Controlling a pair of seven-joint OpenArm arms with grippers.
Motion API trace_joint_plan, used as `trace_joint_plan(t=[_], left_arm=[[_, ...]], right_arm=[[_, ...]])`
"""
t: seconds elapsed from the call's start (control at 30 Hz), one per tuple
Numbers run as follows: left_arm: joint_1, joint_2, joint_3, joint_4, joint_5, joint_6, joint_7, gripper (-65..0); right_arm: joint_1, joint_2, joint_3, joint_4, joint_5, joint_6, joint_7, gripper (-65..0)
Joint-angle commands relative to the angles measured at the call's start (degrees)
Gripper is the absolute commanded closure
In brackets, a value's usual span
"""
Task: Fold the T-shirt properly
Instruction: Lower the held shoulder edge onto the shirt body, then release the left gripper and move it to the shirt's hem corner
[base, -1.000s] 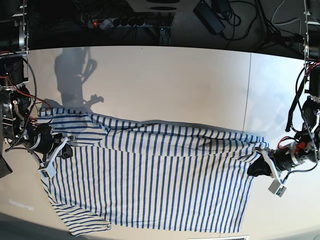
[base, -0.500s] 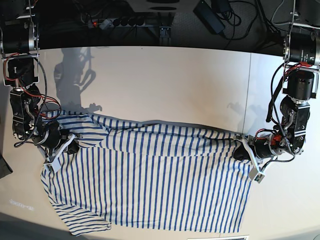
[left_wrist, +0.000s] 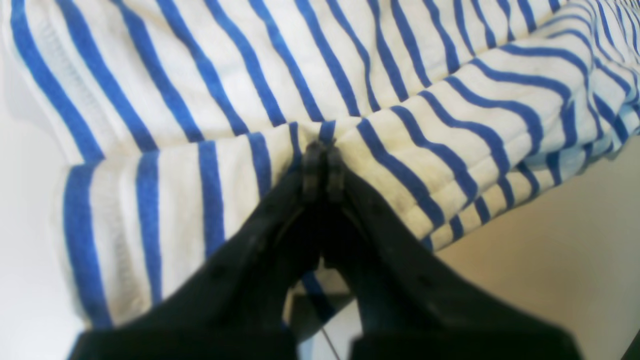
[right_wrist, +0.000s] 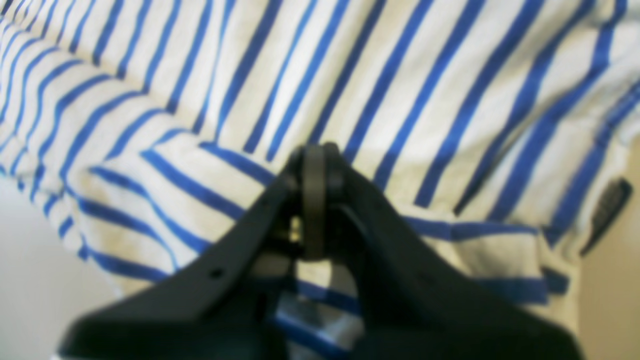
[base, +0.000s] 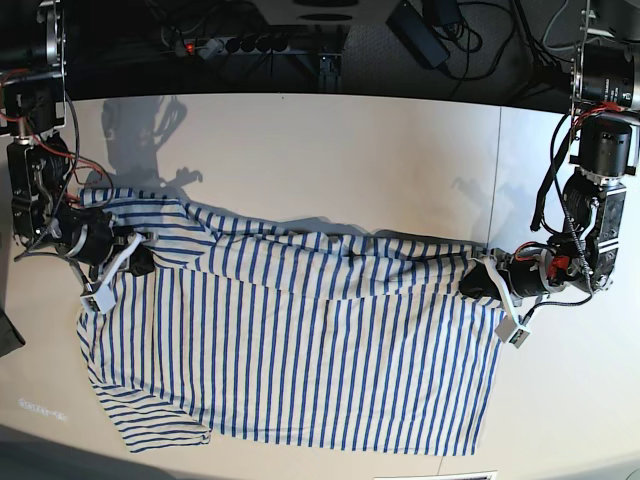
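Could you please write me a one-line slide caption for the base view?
Both hands, left hand and right hand, pinch opposite sides of the striped T-shirt on the white table.

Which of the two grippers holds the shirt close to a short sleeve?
The right gripper, at the base view's left. It is shut on the T-shirt beside the sleeve; the left gripper pinches the bunched fabric at the opposite end.

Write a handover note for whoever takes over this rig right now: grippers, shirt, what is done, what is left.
Left gripper: shut on the T-shirt, pinching a bunched fold at one side edge.
Right gripper: shut on the opposite side edge.
The T-shirt lies spread on the table, far edge gathered between the two grips.
Done: both edges grasped.
Left: carry the fold across, release, finish folding.
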Motion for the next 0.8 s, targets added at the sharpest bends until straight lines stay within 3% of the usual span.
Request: trace_joint_plan(t=[0.0, 0.23, 0.47, 0.77], left_arm=[[1.49, -1.38, 0.17, 1.73, 1.97, -1.21, 3.23, 0.0], [15.93, -4.90, -0.28, 16.94, 0.50, -1.21, 3.26, 0.0], [29.07, -5.01, -6.19, 29.18, 0.46, -1.21, 3.23, 0.0], [36.70, -4.98, -8.90, 37.81, 0.46, -1.21, 2.16, 0.0]], right_arm=[[-1.66, 1.44, 0.74, 1.42, -1.84, 3.06, -3.37, 0.0], [-13.33, 3.26, 9.18, 10.29, -1.57, 3.17, -3.98, 0.0], [-24.17, 4.24, 15.89, 17.59, 1.40, 3.19, -4.96, 0.0], [-31.04, 4.24, 21.86, 21.75, 3.17, 3.19, -4.70, 0.0]])
